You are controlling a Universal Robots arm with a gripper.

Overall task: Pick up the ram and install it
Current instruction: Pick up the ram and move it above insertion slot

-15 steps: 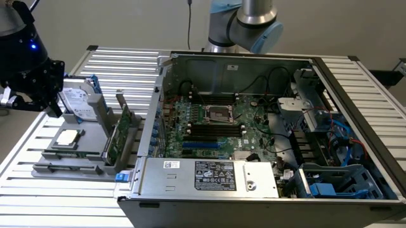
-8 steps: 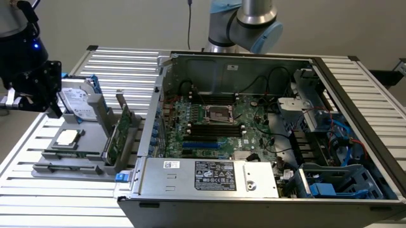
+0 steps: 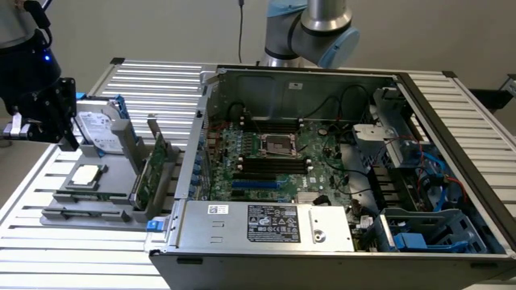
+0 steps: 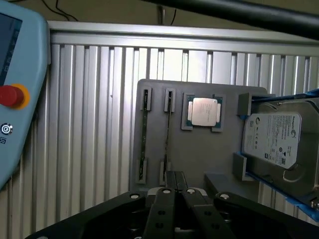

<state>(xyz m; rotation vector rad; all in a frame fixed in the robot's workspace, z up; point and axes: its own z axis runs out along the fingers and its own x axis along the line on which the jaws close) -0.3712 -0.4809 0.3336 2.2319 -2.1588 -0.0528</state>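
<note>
The gripper (image 3: 66, 138) hangs above the grey tray (image 3: 113, 172) at the exterior view's left edge, up beside the hard drive (image 3: 101, 130) that leans in the tray's far corner. Its two black fingers (image 4: 162, 209) are pressed together tip to tip, with nothing between them. The ram (image 3: 93, 196) is a thin green stick standing on its long edge in a slotted row of the tray, just on the near side of the square silver processor (image 3: 84, 175). It is clear of the gripper, lower down and toward the front of the tray. In the wrist view the closed gripper (image 4: 175, 181) lines up with one end of the ram (image 4: 169, 134). The stick runs straight away from the fingertips between its grey end brackets, with the processor (image 4: 203, 112) just beside it and the hard drive (image 4: 274, 137) beyond that. A second slotted row (image 4: 144, 134) runs parallel on the ram's other side; whether it holds a stick is hard to tell. A green expansion card (image 3: 153, 166) stands upright at the tray's edge next to the open computer case (image 3: 339, 241), whose motherboard (image 3: 274, 160) lies exposed well apart from the ram
</note>
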